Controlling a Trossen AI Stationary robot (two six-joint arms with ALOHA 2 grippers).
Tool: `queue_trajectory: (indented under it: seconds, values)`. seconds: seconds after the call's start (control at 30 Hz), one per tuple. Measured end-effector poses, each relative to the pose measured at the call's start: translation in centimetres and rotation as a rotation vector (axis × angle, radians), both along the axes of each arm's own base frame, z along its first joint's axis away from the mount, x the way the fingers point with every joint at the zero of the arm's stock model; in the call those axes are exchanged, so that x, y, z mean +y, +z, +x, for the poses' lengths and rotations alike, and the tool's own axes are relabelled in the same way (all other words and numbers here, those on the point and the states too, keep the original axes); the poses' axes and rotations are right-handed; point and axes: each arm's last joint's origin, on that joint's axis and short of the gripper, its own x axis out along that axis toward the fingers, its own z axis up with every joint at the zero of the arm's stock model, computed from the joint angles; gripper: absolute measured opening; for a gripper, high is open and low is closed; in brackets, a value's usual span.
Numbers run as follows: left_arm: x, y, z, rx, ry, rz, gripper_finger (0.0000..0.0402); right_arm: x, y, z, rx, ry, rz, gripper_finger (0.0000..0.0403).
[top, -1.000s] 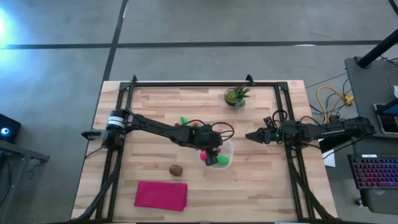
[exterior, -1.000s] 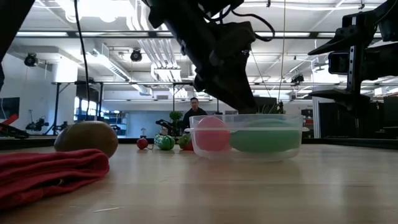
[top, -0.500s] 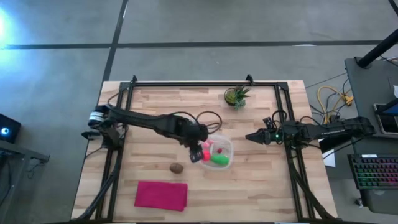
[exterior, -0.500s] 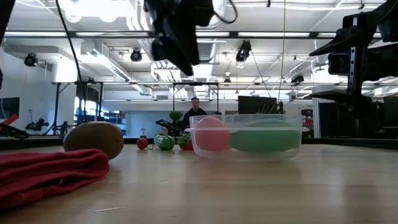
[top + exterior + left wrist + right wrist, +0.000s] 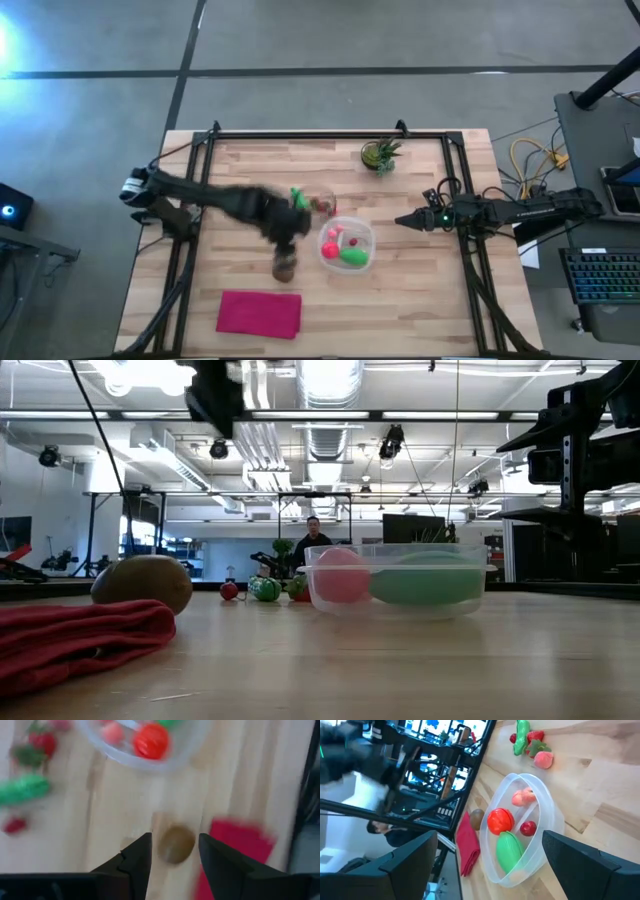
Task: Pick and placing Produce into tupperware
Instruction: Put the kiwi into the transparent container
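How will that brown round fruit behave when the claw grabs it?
The brown fruit looks rounded and smooth, so it may roll if nudged. It seems a solid toy, probably stiff. The left claw straddles it from above, apparently not touching.

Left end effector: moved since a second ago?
Yes. The left end effector left the tupperware and swung over the brown round piece.

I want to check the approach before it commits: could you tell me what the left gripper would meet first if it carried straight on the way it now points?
Most likely the brown round produce piece: it sits centred between the left gripper's parted jaws, on the bare table. How far off it is remains unclear.
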Motion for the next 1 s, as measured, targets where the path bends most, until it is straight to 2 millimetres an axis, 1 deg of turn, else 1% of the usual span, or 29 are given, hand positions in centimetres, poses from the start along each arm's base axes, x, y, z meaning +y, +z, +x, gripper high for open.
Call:
queue_trajectory:
  seconds: [0.07, 0.13, 0.2, 0.3, 0.4, 0.53, 0.73, 1.0]
  values:
    - [-2.0, -0.3, -1.1, -0.016, -0.167, 0.115, 0.0148, 0.0, 0.0, 0.0, -0.003, 0.011, 0.004, 0.0352]
    - [-3.5, -1.0, -2.0, -0.006, -0.243, 0.169, 0.0148, 0.1, 0.0, 0.0, -0.001, 0.026, 0.0, 0.0352]
    - [-4.4, -1.7, -2.4, 0.008, -0.227, 0.161, 0.0148, 0.1, 0.0, 0.0, 0.001, 0.03, -0.024, 0.0352]
    - [-5.2, -2.6, -2.9, 0.037, -0.162, 0.137, 0.0148, 0.1, 0.0, 0.0, 0.0, 0.036, -0.053, 0.0352]
    - [-5.7, -2.9, -2.9, 0.011, -0.149, 0.123, 0.0148, 0.1, 0.0, 0.0, 0.0, 0.039, -0.071, 0.0352]
    - [-5.9, -3.4, -2.3, -0.055, -0.142, 0.105, 0.0148, 0.1, 0.0, 0.0, 0.0, 0.038, -0.067, 0.0352]
    - [-6.0, -4.4, -2.2, -0.053, -0.141, 0.108, 0.0148, 0.1, 0.0, 0.0, 0.0, 0.038, -0.067, 0.0352]
    - [-6.0, -4.3, -2.2, -0.058, -0.113, 0.099, 0.0148, 0.1, 0.0, 0.0, 0.0, 0.039, -0.069, 0.0352]
